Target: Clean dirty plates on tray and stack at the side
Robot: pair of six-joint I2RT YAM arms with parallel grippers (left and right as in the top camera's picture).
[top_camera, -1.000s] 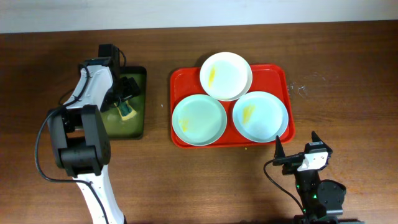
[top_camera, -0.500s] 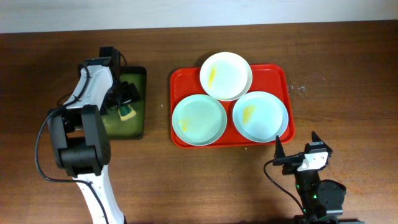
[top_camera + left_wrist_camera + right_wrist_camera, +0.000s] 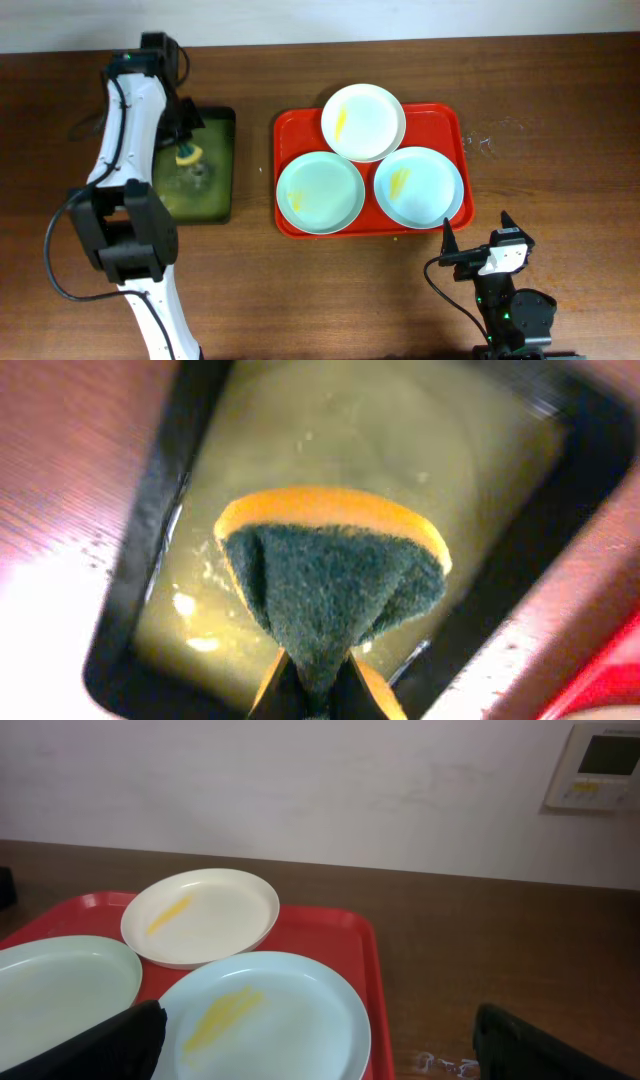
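**A:** Where are the plates?

**B:** All three are on the red tray [image 3: 288, 128]. The cream plate [image 3: 363, 122] is at the far side. Its edge overhangs the tray's far rim and laps over both blue ones. The left blue plate [image 3: 320, 193] and the right blue plate [image 3: 419, 187] lie just beside each other at the near side. The right one reaches the tray's right rim.

**A:** Any smears?

**B:** There is a yellow streak on the cream plate and another on the right blue plate. A faint one marks the left blue plate near its left edge.

**A:** How much room is there around the tray?

**B:** The bare wood of the table [image 3: 560, 120] lies to its right and along its near side. A strip of wood parts it from the dark tray [image 3: 232, 170] on the left.

**A:** And the arms?

**B:** The right gripper [image 3: 475, 222] sits low by the table's front edge. It is near the tray's near right corner but apart from it, and it points toward the plates. Its jaws are spread wide with nothing between them. The left arm [image 3: 125, 130] runs up the table's left side to the far edge, then bends back down over the dark tray. The left gripper [image 3: 186, 143] pinches a folded sponge [image 3: 330, 575] over the yellowish liquid [image 3: 350, 430] in that tray. The sponge's green scouring face is toward the wrist camera, with the orange backing behind.
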